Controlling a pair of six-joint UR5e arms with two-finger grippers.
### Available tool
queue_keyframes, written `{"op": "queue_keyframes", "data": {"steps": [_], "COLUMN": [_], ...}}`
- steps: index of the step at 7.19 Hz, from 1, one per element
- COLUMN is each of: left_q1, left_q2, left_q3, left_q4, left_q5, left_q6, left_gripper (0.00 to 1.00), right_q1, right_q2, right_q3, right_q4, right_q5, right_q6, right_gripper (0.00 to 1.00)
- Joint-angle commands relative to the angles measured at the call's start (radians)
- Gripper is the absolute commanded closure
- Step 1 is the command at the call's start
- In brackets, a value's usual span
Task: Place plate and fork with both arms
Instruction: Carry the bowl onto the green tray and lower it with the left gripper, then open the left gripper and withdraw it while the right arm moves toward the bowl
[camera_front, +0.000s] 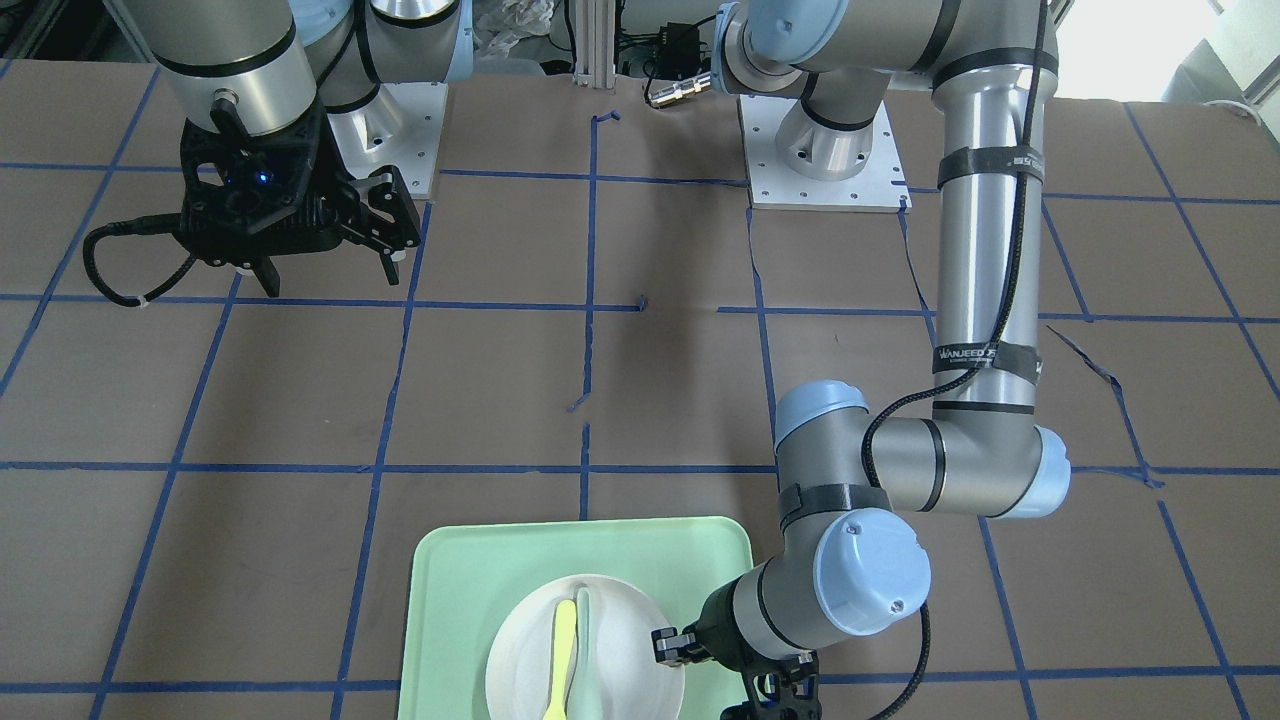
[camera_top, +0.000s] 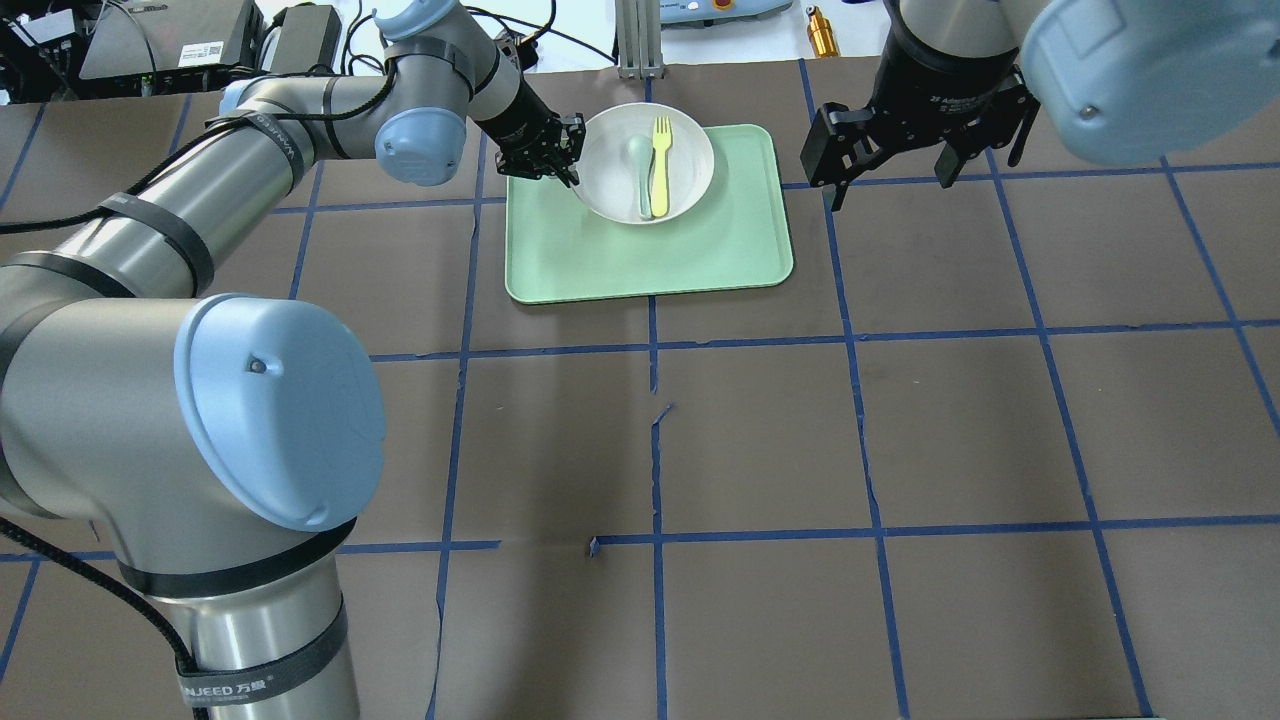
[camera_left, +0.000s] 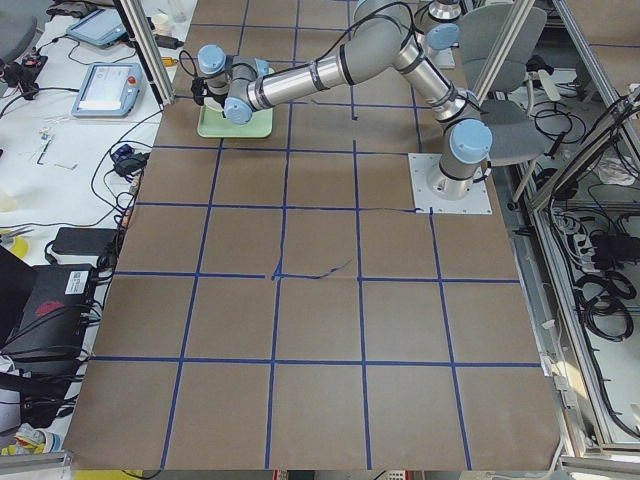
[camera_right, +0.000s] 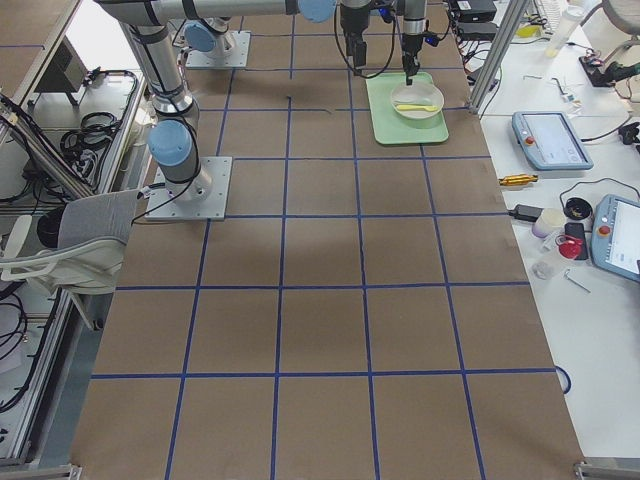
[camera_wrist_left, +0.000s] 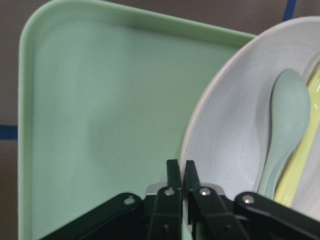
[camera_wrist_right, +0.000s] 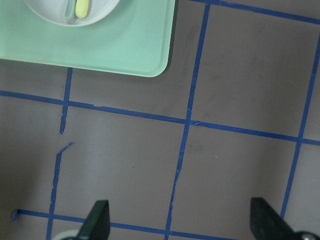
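One camera sits high behind the robot (camera_left: 450, 150) and looks down over the table (camera_top: 760, 430). One faces it from across. Two watch from far off at the table ends. A small one rides each wrist and looks down. All see the green tray (camera_top: 650, 265); both wrist ones see the plate (camera_wrist_left: 225, 125).

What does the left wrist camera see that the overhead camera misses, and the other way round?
Left wrist only: a close-up of the left claw pinched shut on the plate at its rim. Overhead only: the right claw open, off to the side of the tray, and the tines of the fork. Both: plate, spoon, fork and tray.
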Motion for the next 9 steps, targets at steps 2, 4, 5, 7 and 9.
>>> {"op": "queue_keyframes", "data": {"steps": [2,4,5,7,9], "left_q1": [-0.001,-0.010,-0.010,-0.013,-0.017], "left_q2": [0.018,0.080,0.152,0.362,0.566], "left_q3": [-0.081,-0.139,-0.153,-0.243,-0.314], "left_q4": [0.063,0.150,0.120,-0.019,-0.154], "left_q5": [0.002,0.110,0.121,0.297,0.336], "left_q6": [0.014,0.016,0.016,0.019,0.019], "left_gripper": [0.77,0.00,0.00,0.00,0.00], "right_q1": [0.000,0.000,0.000,0.000,0.000], "right_q2": [0.000,0.000,0.000,0.000,-0.001], "right_q3": [0.000,0.000,0.000,0.002,0.002], "right_q4": [0.000,0.000,0.000,0.000,0.000], "right_q5": [0.000,0.000,0.000,0.001,0.002], "right_q6": [0.000,0.000,0.000,0.000,0.002], "right_gripper": [0.00,0.00,0.00,0.00,0.00]}}
